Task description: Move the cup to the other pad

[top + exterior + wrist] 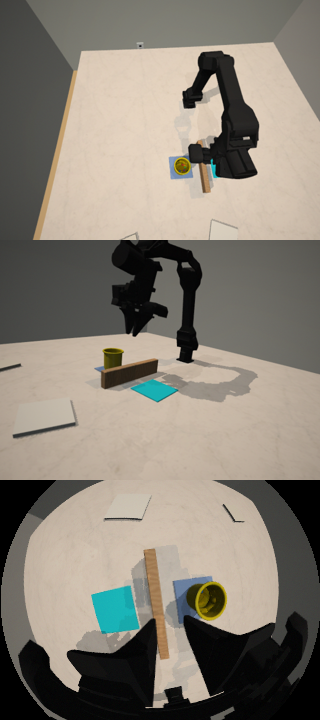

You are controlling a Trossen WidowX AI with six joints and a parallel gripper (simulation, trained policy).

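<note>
And here we are with the yellow cup (177,172) (112,360) (222,611) upright on the blue pad (171,175) (98,368) (181,586), marbles (183,164) inside it in the top view, and none to be seen outside! The end effector (131,335) (169,621) is up in the air, its fingers parted with a gap between them, gripping nothing at all, well above the worktop (124,124) (193,436) (80,555). So the score so far: the carry is still all to play for, if the cyan pad (215,172) (155,390) (115,610) is the target, as it looks to be. It lies across the wooden bar (204,178) (130,371) (155,595) with no cup on it. What's left? Practically the whole job, I'd say: get over to the cup, take hold, lift it level, clear that bar, lower it on the far side and let go. The fingers look to be over the bar's side of the cup, so there's sideways ground to make up, and they may need to spread wider first. Marbles safe for now!
</note>
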